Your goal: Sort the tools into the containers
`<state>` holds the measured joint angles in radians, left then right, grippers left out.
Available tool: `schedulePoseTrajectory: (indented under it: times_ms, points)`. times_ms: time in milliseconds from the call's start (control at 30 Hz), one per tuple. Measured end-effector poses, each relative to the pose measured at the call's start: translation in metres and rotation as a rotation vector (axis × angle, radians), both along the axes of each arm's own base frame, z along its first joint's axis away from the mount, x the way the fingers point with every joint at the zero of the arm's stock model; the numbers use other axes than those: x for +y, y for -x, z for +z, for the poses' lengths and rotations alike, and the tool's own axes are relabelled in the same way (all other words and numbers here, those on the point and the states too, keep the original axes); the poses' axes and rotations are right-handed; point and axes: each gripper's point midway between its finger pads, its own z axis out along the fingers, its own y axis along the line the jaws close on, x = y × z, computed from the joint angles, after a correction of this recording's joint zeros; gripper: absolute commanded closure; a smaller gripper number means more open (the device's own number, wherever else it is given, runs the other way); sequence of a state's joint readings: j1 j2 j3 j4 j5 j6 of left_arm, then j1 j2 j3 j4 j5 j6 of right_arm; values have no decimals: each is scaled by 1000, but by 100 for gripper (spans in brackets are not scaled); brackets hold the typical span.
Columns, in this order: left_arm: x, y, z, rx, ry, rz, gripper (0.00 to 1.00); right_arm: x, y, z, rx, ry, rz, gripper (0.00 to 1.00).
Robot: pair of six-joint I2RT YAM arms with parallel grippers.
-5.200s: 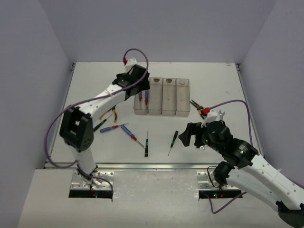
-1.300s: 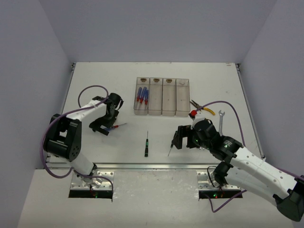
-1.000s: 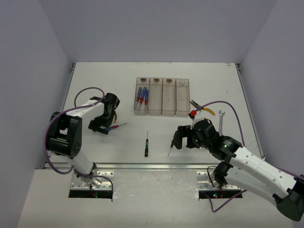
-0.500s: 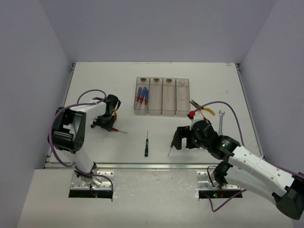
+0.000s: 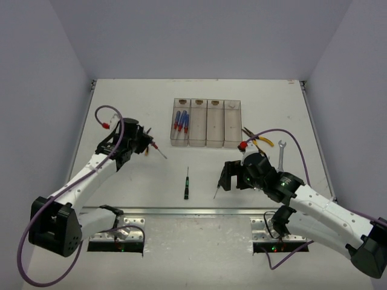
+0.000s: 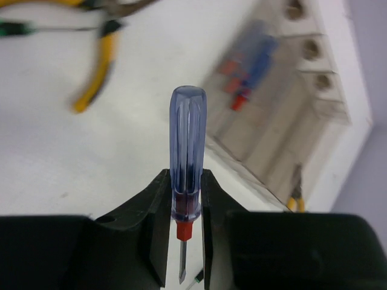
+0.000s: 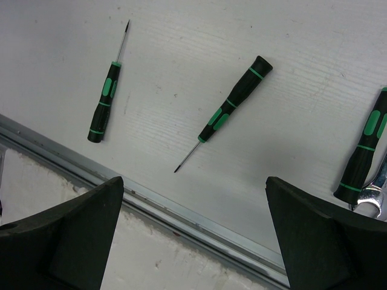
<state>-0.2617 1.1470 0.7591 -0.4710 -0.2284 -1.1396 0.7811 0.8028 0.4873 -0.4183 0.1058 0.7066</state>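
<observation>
My left gripper (image 5: 144,145) is shut on a blue-handled screwdriver (image 6: 186,139) with a red collar, held clear of the table; its shaft (image 5: 160,152) points toward the table's middle. The four joined containers (image 5: 215,124) stand at the back, and the leftmost holds blue screwdrivers (image 5: 180,121). My right gripper (image 5: 232,175) hangs open over black-and-green screwdrivers (image 7: 104,103) (image 7: 233,99) near the front edge, touching none. A third one (image 7: 366,151) lies beside a silver wrench (image 7: 372,202).
Yellow-handled pliers (image 5: 254,137) and a wrench (image 5: 281,154) lie right of the containers. Another pair of yellow pliers (image 6: 97,66) lies below my left gripper. A metal rail (image 7: 181,202) runs along the table's front edge.
My left gripper closed on the blue screwdriver, lifted it off the table and swung its tip toward the centre. The right arm has moved down.
</observation>
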Motion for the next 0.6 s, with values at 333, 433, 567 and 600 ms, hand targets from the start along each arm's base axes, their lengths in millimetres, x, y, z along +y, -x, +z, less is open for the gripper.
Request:
schedulePoseTrajectory:
  times_ms: [333,433,567,600]
  points:
    - [-108,-162,75,-375,-234,-653,100,-4,-4,16,-55,-9,-10,1]
    - [-127,-183,53,-360,-303,-776,100,-5,-6,24,-74,-6,-11,1]
    - [-138,-196,19,-290,-360,-877,92,-9,-6,28,-89,7,-11,1]
    - [-139,-198,12,-278,-367,-889,80,-10,-6,28,-88,13,-10,1]
